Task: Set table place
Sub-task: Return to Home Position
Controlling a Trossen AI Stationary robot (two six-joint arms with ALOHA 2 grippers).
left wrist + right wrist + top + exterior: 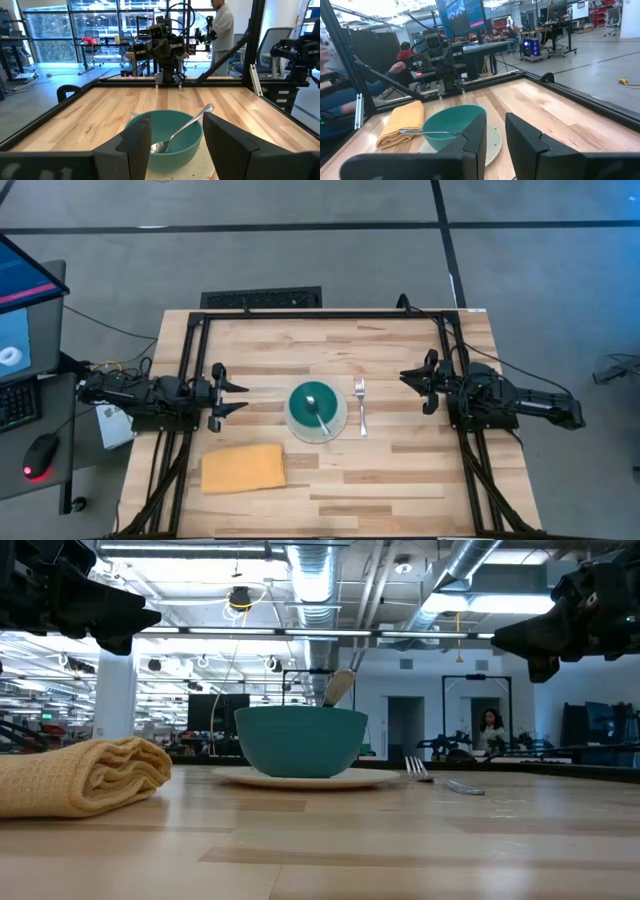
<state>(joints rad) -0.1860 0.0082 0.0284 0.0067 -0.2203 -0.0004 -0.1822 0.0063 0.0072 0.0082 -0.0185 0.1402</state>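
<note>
A teal bowl (pixel 316 412) stands on a pale plate (pixel 340 420) at the middle of the pale wooden tabletop (pixel 400 470). A silver spoon (pixel 319 413) rests in the bowl, its handle leaning on the rim. A silver fork (pixel 361 406) lies flat right of the plate. A folded yellow-orange cloth (pixel 242 468) lies at the near left. My left gripper (pixel 238 396) is open and empty, left of the bowl, above the table. My right gripper (pixel 408 379) is open and empty, right of the fork.
Black frame rails (pixel 320 313) run along the table's far edge and both sides. A monitor, keyboard and mouse (pixel 38 455) sit on a side desk to the left. People show in the room beyond the table (pixel 222 25).
</note>
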